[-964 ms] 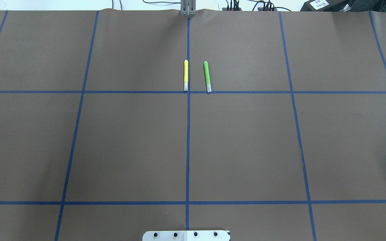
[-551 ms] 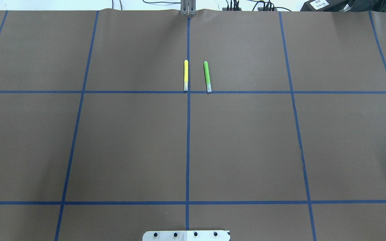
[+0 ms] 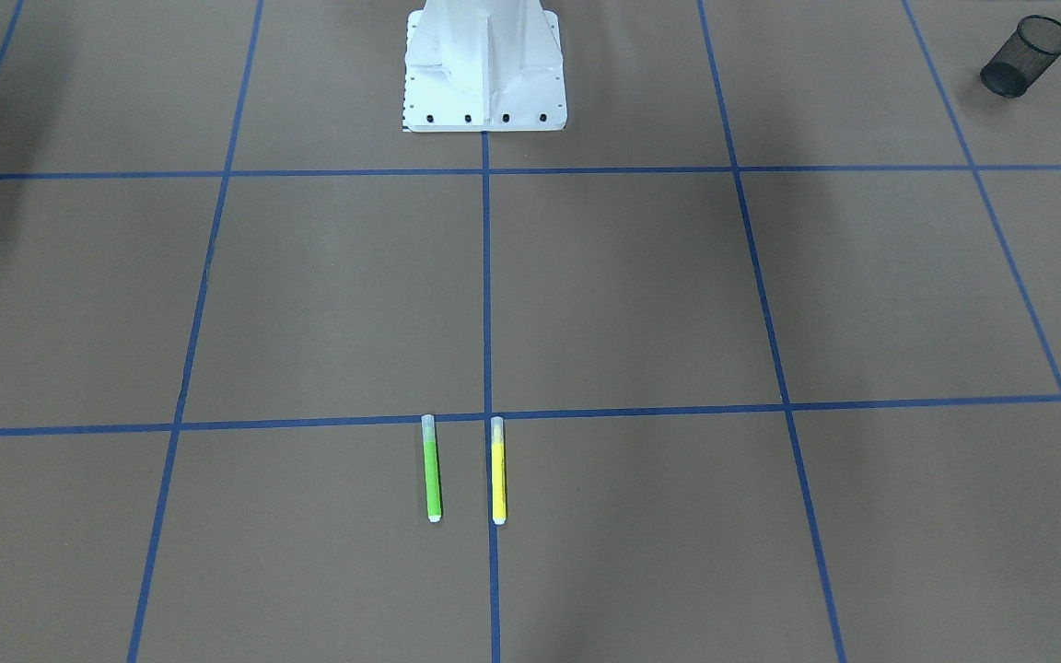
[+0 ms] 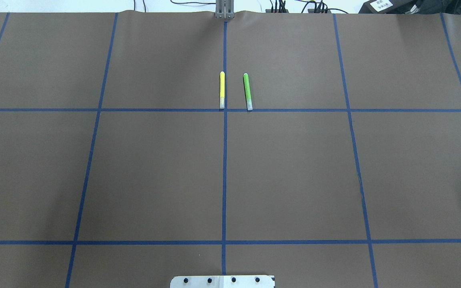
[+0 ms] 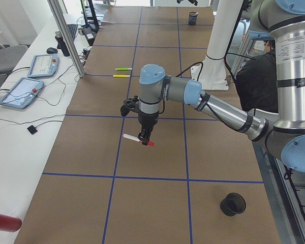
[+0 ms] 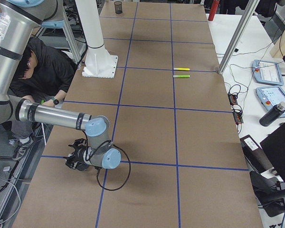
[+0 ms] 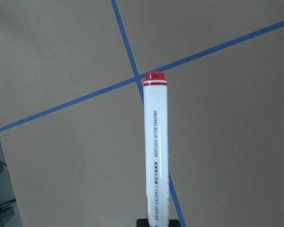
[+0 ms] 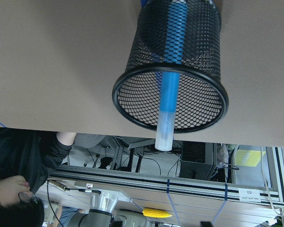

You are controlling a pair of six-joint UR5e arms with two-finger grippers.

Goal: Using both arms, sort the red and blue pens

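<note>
- Holding the red pen (image 5: 137, 138): the left gripper (image 5: 144, 136) is clamped on the barrel. The pen is roughly level and clear of the brown table cover (image 5: 157, 168), out to the robot's left of the white base column (image 5: 221, 46).
- In the left wrist view, the white barrel carries printed text. Its red end points away from the camera, over a crossing of blue tape lines (image 7: 128, 56).
- In the right wrist view, the blue pen (image 8: 171, 90) sits inside a black mesh cup (image 8: 201, 42), its clear cap sticking out past the rim.
- Low over the cover, the right gripper (image 6: 76, 159) is well to the robot's right of the base column; fingers apart.
- Upright on the cover, a second mesh cup (image 5: 233, 203) stands further left of the base column than the red pen.
- Well out in front of the base column, the green marker (image 3: 432, 470) and yellow marker (image 3: 497, 471) lie parallel, just beside each other, clear caps toward it.
- Off the table, a person (image 6: 42, 71) in a dark jacket crouches beside the base column.
</note>
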